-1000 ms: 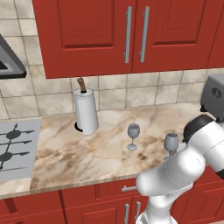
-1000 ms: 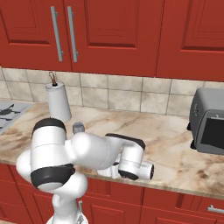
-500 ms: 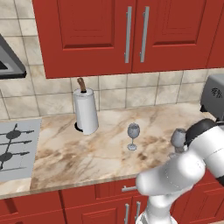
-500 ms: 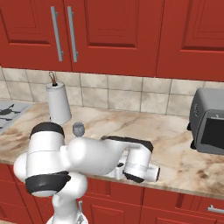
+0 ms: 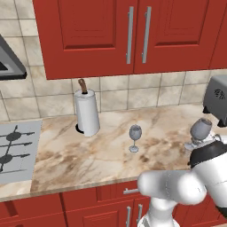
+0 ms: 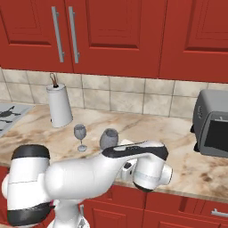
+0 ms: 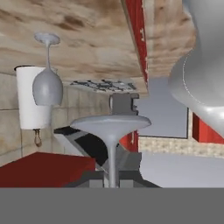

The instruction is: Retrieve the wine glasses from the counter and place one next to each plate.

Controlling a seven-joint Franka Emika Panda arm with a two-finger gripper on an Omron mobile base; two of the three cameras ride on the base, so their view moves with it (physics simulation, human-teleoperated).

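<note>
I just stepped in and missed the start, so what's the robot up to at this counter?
The arm's gripper is shut on the stem of one wine glass and holds it up off the counter, near the front edge by the toaster oven. The other wine glass stands upright on the counter, to the right of the paper towel roll. No plates are in sight.

no text, label, brand, number or sign can be read anywhere in these pictures. the red cabinet doors (image 5: 133, 35) and the white paper towel roll (image 5: 87, 113) show plain, unmarked surfaces, and the small dark mark on the grey toaster oven (image 6: 212, 129) at the far right can't be read.
</note>
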